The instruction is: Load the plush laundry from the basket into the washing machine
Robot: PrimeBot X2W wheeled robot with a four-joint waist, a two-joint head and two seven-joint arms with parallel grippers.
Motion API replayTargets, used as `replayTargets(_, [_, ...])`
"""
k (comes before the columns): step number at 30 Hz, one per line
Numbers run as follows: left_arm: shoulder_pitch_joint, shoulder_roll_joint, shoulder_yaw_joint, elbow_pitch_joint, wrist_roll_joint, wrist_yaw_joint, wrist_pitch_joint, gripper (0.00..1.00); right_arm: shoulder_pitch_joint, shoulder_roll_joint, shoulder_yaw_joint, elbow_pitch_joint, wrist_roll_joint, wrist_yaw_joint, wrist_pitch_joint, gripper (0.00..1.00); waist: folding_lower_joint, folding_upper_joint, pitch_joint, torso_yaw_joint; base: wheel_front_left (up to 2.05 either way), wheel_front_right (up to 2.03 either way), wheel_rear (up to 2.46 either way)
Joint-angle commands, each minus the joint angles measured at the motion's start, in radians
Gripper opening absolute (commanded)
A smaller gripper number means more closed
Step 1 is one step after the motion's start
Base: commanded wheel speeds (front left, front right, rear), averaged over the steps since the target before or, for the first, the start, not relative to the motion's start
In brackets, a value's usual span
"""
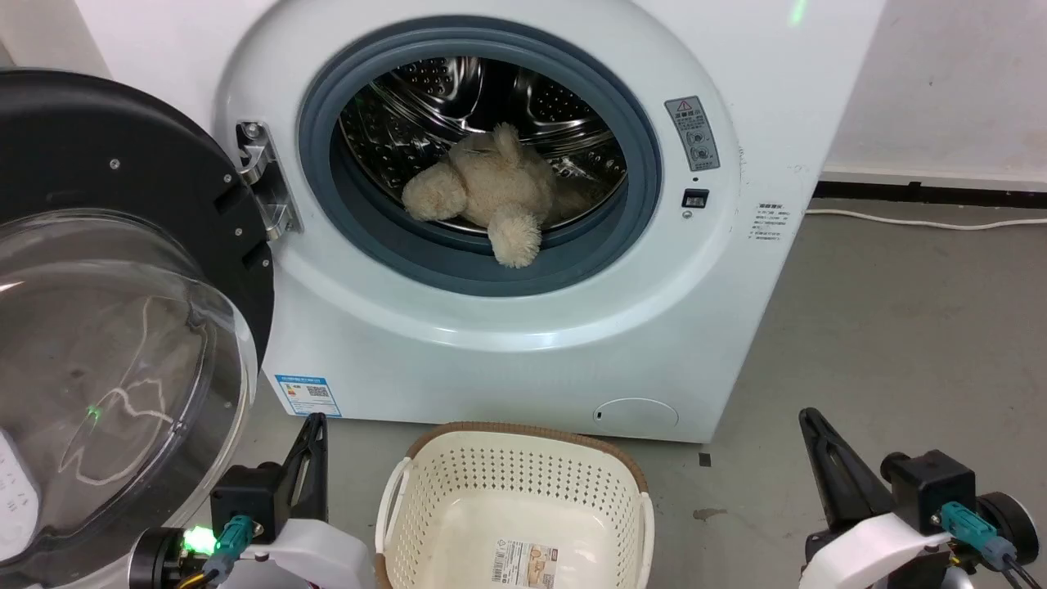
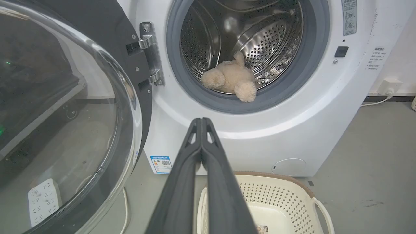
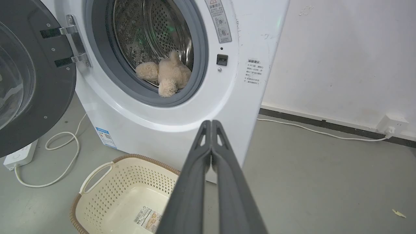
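Two hands, both low and well apart from the plush teddy bear (image 1: 499,192).

Left hand (image 2: 201,121): long dark fingers pressed together tip to tip, pinching nothing. Points up at the white front of the washing machine (image 1: 491,343), below its round port.

Right hand (image 3: 211,123): likewise pressed together and bare. Points at the washer's lower front, near its right edge.

Teddy bear: up ahead of and above both hands, touched by neither. Lies inside the open port, at the front of the shiny perforated drum (image 1: 425,106). Hangs one rounded limb (image 1: 515,239) out over the lower lip of the grey gasket (image 1: 393,237). Pokes a smaller limb upward and bulges round toward the port's left side.

Seen from the head: left hand at lower left, just beside the black-rimmed bubble door (image 1: 123,327); right hand at lower right, over the grey floor (image 1: 900,327); bear high between them.

Door: swung wide to the left on a metal hinge (image 1: 262,180).

Laundry basket (image 1: 523,429): cream, perforated, brown woven rim. Stands on the floor between the two hands, just before the washer and below the bear, label (image 1: 527,563) plain on its bottom.

Left of the washer, from the right wrist: white power strip (image 3: 19,156) and looped cable (image 3: 65,156) on the floor.
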Motion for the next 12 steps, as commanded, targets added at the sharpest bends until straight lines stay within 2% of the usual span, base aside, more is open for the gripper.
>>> replayTargets(1, [-0.014, -0.008, 0.006, -0.007, 0.013, -0.003, 0.006, 0.00, -0.010, -0.001, 0.002, -0.005, -0.007, 0.001, 0.007, 0.00, 0.0000, 0.0000, 0.000, 0.000, 0.00, 0.00, 0.00])
replayTargets(12, [-0.015, -0.018, 0.021, -0.011, 0.026, -0.007, 0.022, 0.00, -0.014, -0.001, 0.004, -0.008, -0.015, 0.001, 0.023, 0.00, 0.0000, 0.0000, 0.001, -0.002, 0.00, 0.00, 0.00])
